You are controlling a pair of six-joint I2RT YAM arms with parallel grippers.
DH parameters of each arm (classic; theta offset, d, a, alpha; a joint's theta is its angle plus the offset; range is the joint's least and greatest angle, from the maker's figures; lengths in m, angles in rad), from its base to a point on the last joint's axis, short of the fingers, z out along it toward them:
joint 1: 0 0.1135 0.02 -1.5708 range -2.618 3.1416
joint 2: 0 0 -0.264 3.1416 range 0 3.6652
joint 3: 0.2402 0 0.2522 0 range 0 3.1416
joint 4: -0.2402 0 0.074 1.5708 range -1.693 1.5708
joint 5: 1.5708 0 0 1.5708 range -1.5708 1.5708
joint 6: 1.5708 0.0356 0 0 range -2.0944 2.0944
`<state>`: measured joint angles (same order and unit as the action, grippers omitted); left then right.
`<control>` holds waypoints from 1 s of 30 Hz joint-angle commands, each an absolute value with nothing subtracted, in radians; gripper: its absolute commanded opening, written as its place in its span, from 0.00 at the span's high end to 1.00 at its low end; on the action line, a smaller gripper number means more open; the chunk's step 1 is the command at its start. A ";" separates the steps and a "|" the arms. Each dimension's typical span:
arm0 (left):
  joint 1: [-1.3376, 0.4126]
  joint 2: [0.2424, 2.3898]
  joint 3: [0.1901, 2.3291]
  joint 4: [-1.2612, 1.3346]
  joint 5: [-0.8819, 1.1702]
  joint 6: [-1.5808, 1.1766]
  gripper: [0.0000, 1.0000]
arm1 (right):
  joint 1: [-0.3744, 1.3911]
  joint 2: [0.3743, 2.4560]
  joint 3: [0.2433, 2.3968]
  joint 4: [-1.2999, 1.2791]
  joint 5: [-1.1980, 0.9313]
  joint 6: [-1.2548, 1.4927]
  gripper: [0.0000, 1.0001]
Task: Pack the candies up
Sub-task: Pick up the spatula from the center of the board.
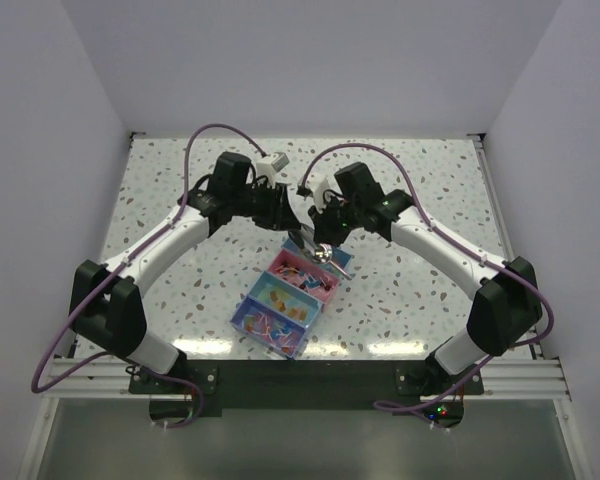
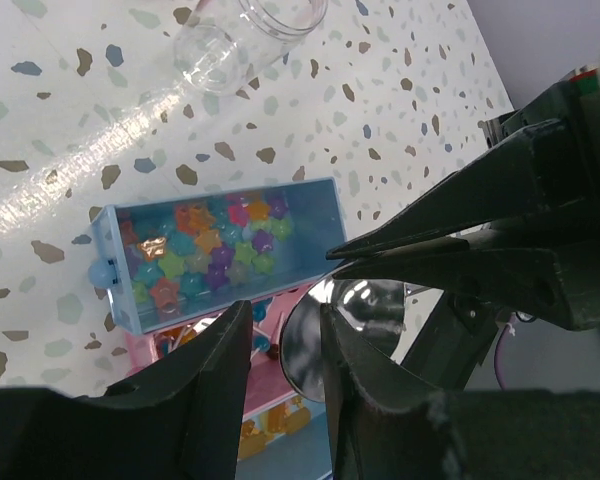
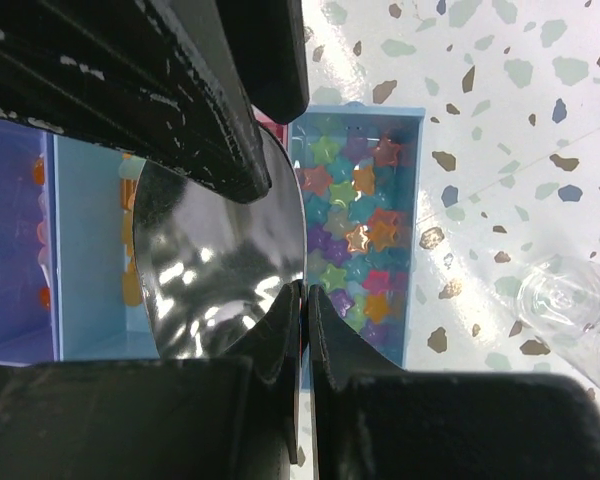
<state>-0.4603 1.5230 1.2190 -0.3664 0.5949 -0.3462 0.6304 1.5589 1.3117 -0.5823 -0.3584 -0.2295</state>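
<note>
Candies (image 2: 205, 255) not held: right gripper (image 3: 305, 300) is pinched shut on a shiny silver scoop (image 3: 220, 270), left gripper (image 2: 285, 335) part-open astride its edge. Just beyond, the tiny star-shaped sweets fill the light-blue plastic tray compartment (image 2: 230, 196). Clamp left firmly before using the scoop, or it likely slips.

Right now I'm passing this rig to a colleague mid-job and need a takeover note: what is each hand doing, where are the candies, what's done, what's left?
Right hand: shut on the edge of a shiny silver piece, held above the boxes.
Left hand: open, with a finger on either side of that piece; contact unclear.
Candies: star-shaped, filling the light blue box; more lie in the tray beside it.
Clear jar: beyond the box, no candies visible inside.
Done: candies sit in their compartments.
Left: probably moving them into their final packing; I can't tell which container that is.
</note>
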 commanded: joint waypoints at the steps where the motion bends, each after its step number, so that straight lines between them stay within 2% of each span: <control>1: -0.460 1.532 1.227 -0.405 0.614 -0.315 0.62 | 0.637 1.563 1.333 -0.523 -0.360 -0.244 1.00; 6: -0.460 1.546 1.241 -0.434 0.609 -0.302 0.67 | 0.637 1.569 1.336 -0.506 -0.357 -0.242 1.00; 9: -0.459 1.549 1.249 -0.440 0.603 -0.301 0.76 | 0.637 1.571 1.330 -0.496 -0.360 -0.238 1.00; 10: -0.459 1.551 1.250 -0.437 0.601 -0.301 0.84 | 0.637 1.569 1.328 -0.491 -0.362 -0.238 1.00; 12: -0.457 1.549 1.250 -0.434 0.600 -0.304 0.91 | 0.637 1.571 1.324 -0.485 -0.368 -0.235 1.00; 13: -0.454 1.549 1.249 -0.430 0.600 -0.311 0.98 | 0.637 1.572 1.321 -0.480 -0.371 -0.233 1.00; 15: -0.449 1.546 1.246 -0.416 0.603 -0.327 1.00 | 0.637 1.572 1.316 -0.477 -0.382 -0.229 1.00; 19: -0.407 1.536 1.217 -0.365 0.652 -0.398 1.00 | 0.637 1.545 1.287 -0.450 -0.393 -0.203 0.66; 21: -0.367 1.519 1.192 -0.307 0.687 -0.469 1.00 | 0.637 1.514 1.249 -0.416 -0.393 -0.163 0.58; 22: -0.353 1.516 1.162 -0.283 0.705 -0.498 1.00 | 0.635 1.481 1.235 -0.375 -0.385 -0.149 0.50; 26: -0.276 1.490 1.068 -0.107 0.785 -0.673 1.00 | 0.635 1.410 1.181 -0.327 -0.365 -0.097 0.38; 30: -0.210 1.460 0.965 0.058 0.837 -0.874 1.00 | 0.635 1.374 1.154 -0.302 -0.353 -0.094 0.37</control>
<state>-0.2447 1.5234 1.0119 -0.1490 0.7406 -0.6685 0.6346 1.4220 1.1633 -0.3912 -0.3576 -0.1211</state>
